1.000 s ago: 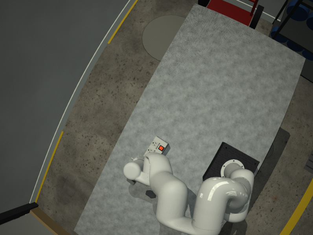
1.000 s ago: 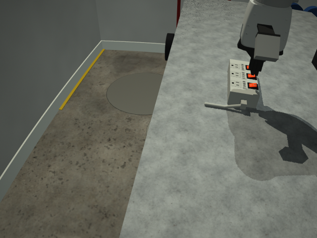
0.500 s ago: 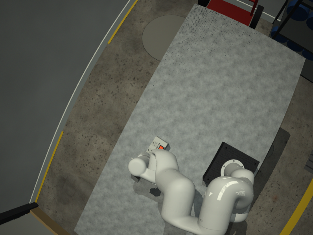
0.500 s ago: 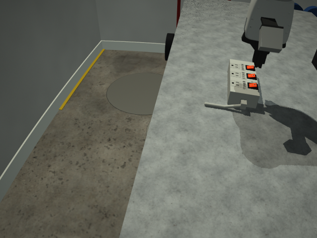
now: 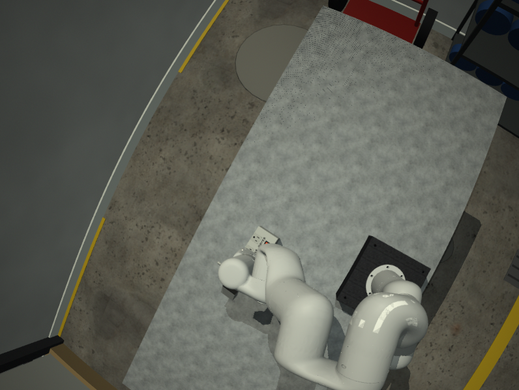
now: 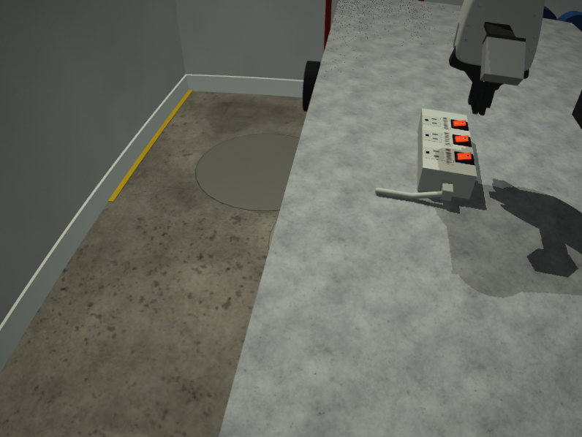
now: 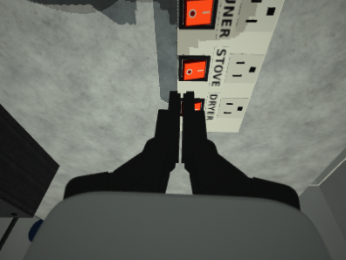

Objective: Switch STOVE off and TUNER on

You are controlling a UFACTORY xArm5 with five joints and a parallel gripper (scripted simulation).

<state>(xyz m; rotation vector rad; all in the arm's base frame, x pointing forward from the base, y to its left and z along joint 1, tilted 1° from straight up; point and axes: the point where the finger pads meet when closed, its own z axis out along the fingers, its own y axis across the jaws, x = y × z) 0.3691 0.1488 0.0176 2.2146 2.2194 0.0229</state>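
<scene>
The white power strip [image 5: 261,237] [image 6: 441,162] [image 7: 255,41] lies flat on the grey table [image 5: 356,147] [image 6: 366,305], the right way up. It has three orange-red rocker switches in a row: TUNER [image 6: 464,156] [image 7: 198,12], STOVE [image 6: 461,139] [image 7: 194,69] and DRYER [image 6: 459,123] [image 7: 198,106]. My gripper [image 6: 480,110] [image 7: 181,107] is shut on nothing. It hangs a little above the strip's DRYER end, and in the wrist view its tips cover the left part of the DRYER switch. In the top view the arm hides the gripper.
A short cable stub [image 6: 404,194] sticks out from the strip's TUNER end. The arm's black base block [image 5: 377,254] [image 7: 22,166] stands on the table near the strip. The table's long edge runs just left of the strip. A red cart [image 5: 377,14] stands beyond the far end.
</scene>
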